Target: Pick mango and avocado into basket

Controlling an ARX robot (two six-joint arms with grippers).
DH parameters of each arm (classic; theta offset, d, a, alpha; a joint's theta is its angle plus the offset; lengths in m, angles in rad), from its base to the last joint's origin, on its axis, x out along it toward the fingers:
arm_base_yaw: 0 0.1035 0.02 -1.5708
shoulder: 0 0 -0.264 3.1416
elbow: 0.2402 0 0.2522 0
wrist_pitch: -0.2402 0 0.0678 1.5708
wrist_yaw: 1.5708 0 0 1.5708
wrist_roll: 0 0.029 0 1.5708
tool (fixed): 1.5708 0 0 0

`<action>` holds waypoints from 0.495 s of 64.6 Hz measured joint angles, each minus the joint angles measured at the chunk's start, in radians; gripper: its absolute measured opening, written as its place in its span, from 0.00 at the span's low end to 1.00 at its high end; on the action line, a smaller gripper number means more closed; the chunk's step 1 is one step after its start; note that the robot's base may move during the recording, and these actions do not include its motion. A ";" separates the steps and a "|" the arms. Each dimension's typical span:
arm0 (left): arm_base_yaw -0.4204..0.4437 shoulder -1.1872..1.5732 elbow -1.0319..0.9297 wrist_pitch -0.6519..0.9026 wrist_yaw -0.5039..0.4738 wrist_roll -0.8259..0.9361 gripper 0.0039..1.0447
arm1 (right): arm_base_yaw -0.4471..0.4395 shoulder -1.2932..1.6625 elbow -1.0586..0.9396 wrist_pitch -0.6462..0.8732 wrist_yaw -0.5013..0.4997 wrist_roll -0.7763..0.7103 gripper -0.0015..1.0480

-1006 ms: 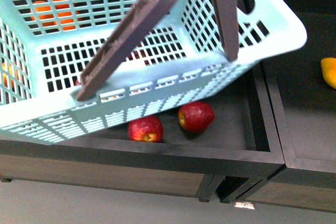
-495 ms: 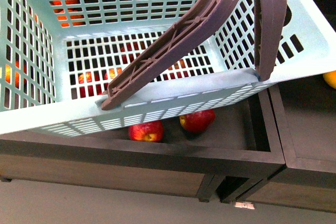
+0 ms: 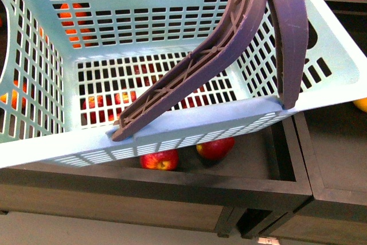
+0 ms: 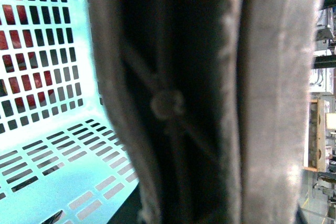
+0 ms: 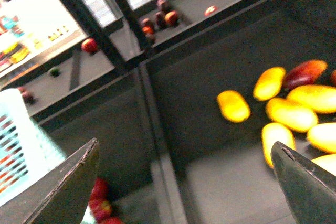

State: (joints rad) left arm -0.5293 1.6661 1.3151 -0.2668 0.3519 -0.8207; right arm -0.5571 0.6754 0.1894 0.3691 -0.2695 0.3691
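The turquoise basket (image 3: 172,121) hangs tilted over the dark apple bin and fills most of the front view; it looks empty inside. Its two brown handles (image 3: 241,44) rise to the top edge. In the left wrist view the handles (image 4: 210,98) fill the frame, and the left gripper is shut on them, its fingers hidden. The right gripper (image 5: 189,182) is open above a dark bin, with several yellow mangoes (image 5: 233,106) lying ahead of it. One mango (image 3: 361,104) shows at the front view's right edge. No avocado shows clearly.
Red apples (image 3: 215,148) lie in the wooden bin (image 3: 229,185) under the basket. Orange fruits (image 3: 71,21) show through the basket's far wall. A dark divider (image 5: 152,103) separates the apple bin from the mango bin. More fruit lies on far shelves (image 5: 157,19).
The basket has swung toward the camera and lowered at its near rim, covering more of the apples and the mango at the right edge.
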 joint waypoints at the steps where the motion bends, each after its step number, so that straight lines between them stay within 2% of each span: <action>1: 0.000 0.000 0.000 0.000 0.000 -0.001 0.13 | -0.006 0.022 0.005 0.017 0.000 -0.001 0.92; 7: 0.001 0.000 0.000 0.000 -0.004 -0.001 0.13 | -0.035 0.227 0.043 0.165 0.011 -0.037 0.92; 16: 0.001 0.000 0.000 0.000 -0.002 0.000 0.13 | -0.056 0.505 0.103 0.300 0.021 -0.083 0.92; 22: 0.001 0.000 0.000 0.000 0.000 0.000 0.13 | -0.065 0.644 0.144 0.317 0.014 -0.095 0.92; 32: 0.001 0.000 0.000 0.000 0.000 0.000 0.13 | -0.061 0.838 0.209 0.358 0.058 -0.158 0.92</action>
State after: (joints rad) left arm -0.5285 1.6661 1.3151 -0.2668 0.3515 -0.8207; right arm -0.6182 1.5135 0.3985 0.7273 -0.2119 0.2115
